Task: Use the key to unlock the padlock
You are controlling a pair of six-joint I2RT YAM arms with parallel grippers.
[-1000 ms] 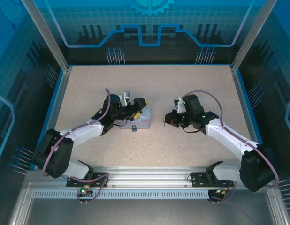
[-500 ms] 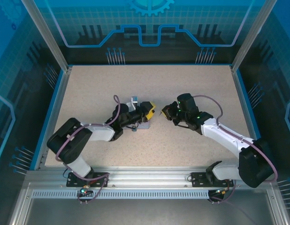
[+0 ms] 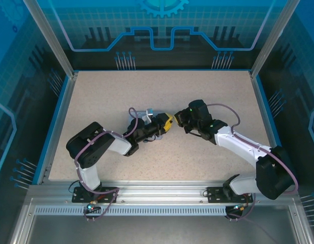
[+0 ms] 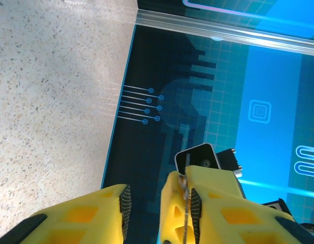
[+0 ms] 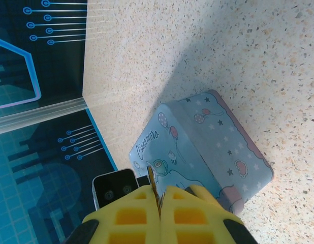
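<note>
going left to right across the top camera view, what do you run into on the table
left arm's elbow → pastel tin → left gripper → right gripper, pinching the key → right arm's elbow

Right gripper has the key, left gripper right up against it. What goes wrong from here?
The key is only a thin sliver pinched at the tips of the right gripper; a nudge may twist or drop it. The left gripper sits tip to tip with it, so their fingers could clash.
</note>
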